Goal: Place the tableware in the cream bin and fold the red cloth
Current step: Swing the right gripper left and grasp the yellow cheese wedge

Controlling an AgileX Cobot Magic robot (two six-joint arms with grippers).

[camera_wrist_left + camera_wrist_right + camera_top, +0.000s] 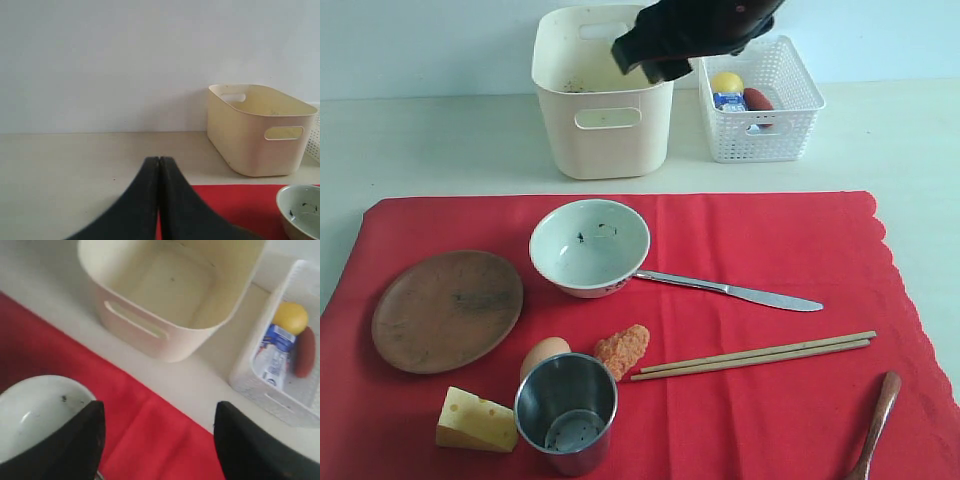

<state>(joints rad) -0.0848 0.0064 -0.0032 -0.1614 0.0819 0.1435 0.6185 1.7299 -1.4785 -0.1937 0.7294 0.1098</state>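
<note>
right gripper: released, fingers spread wide with nothing between them; raised over the table at the far side of the red cloth.
left gripper: clenched, fingers pressed flat together with nothing seen in them; raised over the cloth's edge where bare table begins.
cream bin: just ahead of the right gripper, open top up, cut-out handle facing it; inside wall and floor are visible. It is well ahead of the left gripper and off to one side.
white lattice basket: beside the bin, ahead of the right gripper; holds a lemon, drink carton and sausage.
red cloth: flat and unfolded beneath the right gripper. The straight far edge runs near the bin, with a strip of bare table between. The scalloped edge is on the right arm's side.
speckled white bowl: nearest tableware to the right gripper, below it beside one finger, upright.
table knife: handle end touches the bowl, blade points toward the scalloped edge.
chopsticks: pair lying side by side, farther from the right gripper than the knife.
wooden spoon: farthest out, near the scalloped edge, partly cut off by the frame.
wooden plate: on the left arm's side, near that cloth edge.
steel cup: upright, with the egg, nugget and cheese wedge close around it.
room: bare cloth between bowl and scalloped edge; bare table around the left gripper.
</note>
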